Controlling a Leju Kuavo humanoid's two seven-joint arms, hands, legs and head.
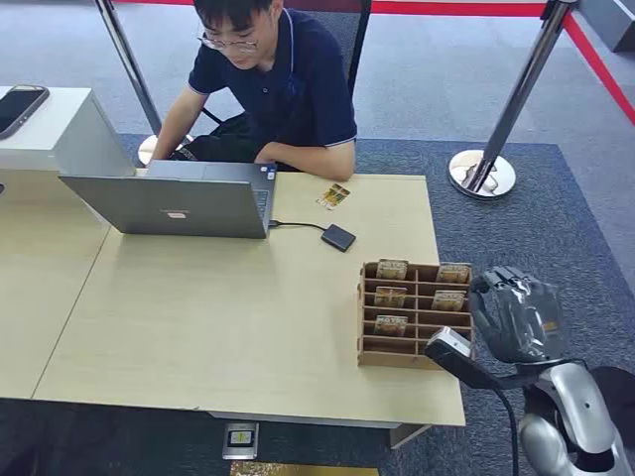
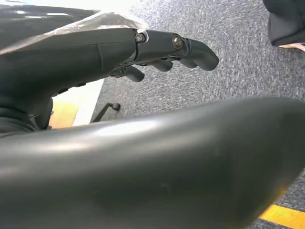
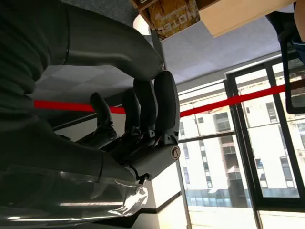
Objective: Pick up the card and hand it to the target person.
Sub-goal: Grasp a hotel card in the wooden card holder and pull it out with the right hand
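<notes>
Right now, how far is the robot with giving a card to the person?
Nothing looks done yet. The cards sit in the wooden rack on the table. The right hand hovers beside the rack, holding nothing. Left to do: grasp a card, lift it, and hand it to the person at the laptop.

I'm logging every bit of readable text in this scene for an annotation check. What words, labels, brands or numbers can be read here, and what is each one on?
"HOTEL", shown upside down in the right wrist view: on the card in the wooden rack.
Print on the other rack cards: too small to read.
Loose card near the person: pattern visible, no legible words.
Laptop lid: a logo mark, no readable text.
</notes>
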